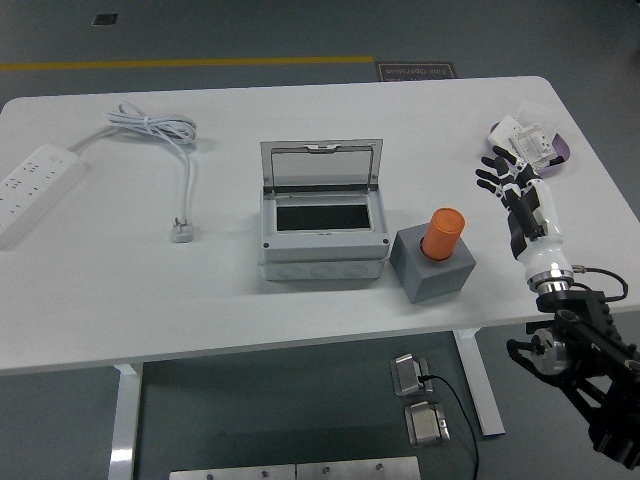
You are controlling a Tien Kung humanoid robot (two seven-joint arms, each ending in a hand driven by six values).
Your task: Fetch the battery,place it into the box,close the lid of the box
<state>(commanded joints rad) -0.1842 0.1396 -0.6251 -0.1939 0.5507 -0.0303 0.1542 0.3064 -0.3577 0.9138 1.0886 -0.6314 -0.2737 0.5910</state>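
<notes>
1. While the white tabletop [300,310] fills most of the view, one black-and-white arm reaches in from the lower right corner, its forearm lying over the right edge.
2. Grey box [322,232] sits at the centre of the tabletop with its lid [321,163] raised upright at the back — the dark interior shows through the top opening.
3. White power strip [35,188] lies at the far left edge; its cable [165,135] loops toward the middle and ends in a plug [182,232] left of the box.
4. Grey block [432,263] stands just beside the box on its right, carrying the orange cylindrical battery [443,234] upright in its top.
5. Right robot hand [508,178] hovers near the right edge with fingers spread and released, holding nothing — well apart from the battery.
6. Small white packet [532,142] rests on a purple item near the far right corner, just beyond the fingertips.
</notes>
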